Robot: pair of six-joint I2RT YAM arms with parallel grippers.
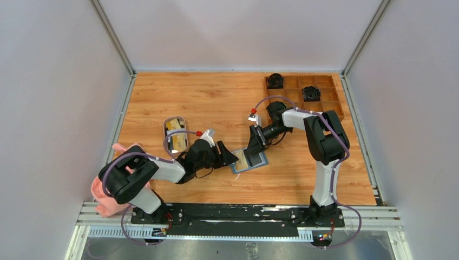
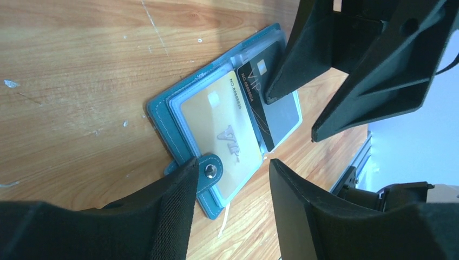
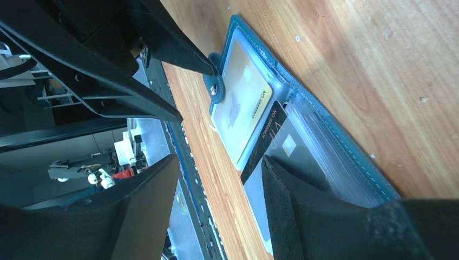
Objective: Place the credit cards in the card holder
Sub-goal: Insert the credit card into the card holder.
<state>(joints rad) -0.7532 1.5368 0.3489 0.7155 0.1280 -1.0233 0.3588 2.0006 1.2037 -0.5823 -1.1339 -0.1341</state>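
Observation:
The teal-blue card holder [image 1: 258,161] lies open on the wooden table, its snap tab [image 2: 212,169] over the left edge. A yellow card [image 2: 219,135] sits in its left clear pocket. A black card [image 2: 258,86] is partly inside the right pocket. My right gripper [image 3: 219,168] is open, and one of its fingers [image 3: 292,200] presses on the black card. My left gripper [image 2: 230,168] is open, with one fingertip [image 2: 184,173] on the holder's edge beside the snap tab. More yellowish cards [image 1: 174,125] lie in the white oval dish [image 1: 165,130].
A brown wooden compartment tray [image 1: 325,103] with two black round things stands at the back right. A pink cloth [image 1: 103,192] lies at the near left by the left arm's base. The table's metal rail [image 1: 238,214] runs along the front edge.

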